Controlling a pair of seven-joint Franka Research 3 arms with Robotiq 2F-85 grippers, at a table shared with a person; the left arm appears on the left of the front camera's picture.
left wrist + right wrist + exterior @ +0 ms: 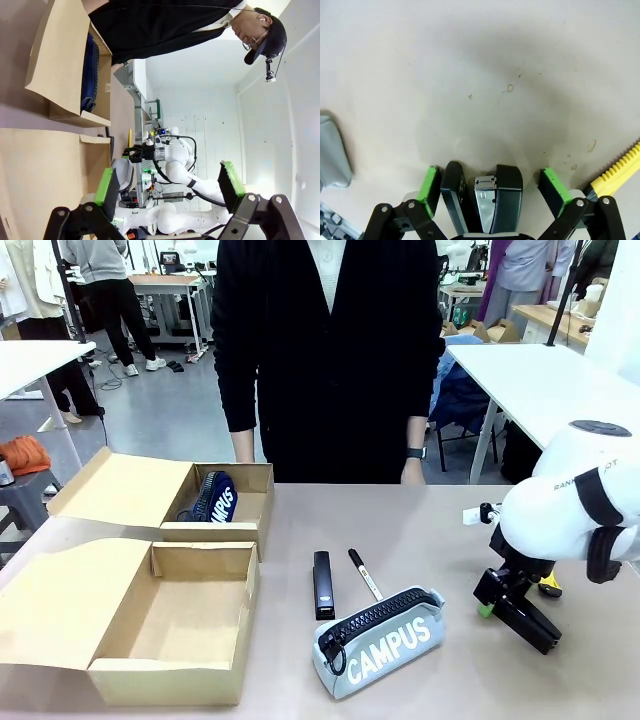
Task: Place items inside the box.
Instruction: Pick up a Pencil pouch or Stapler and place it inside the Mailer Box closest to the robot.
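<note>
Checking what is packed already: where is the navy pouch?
Front view: the navy pouch sits inside the farther cardboard box at the robot's left, just behind the nearer box.

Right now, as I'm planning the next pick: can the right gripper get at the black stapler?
Probably yes. The right gripper stands open with the black stapler lying between its fingers on the table; the yellow cutter lies off to one side, outside the fingers.
</note>
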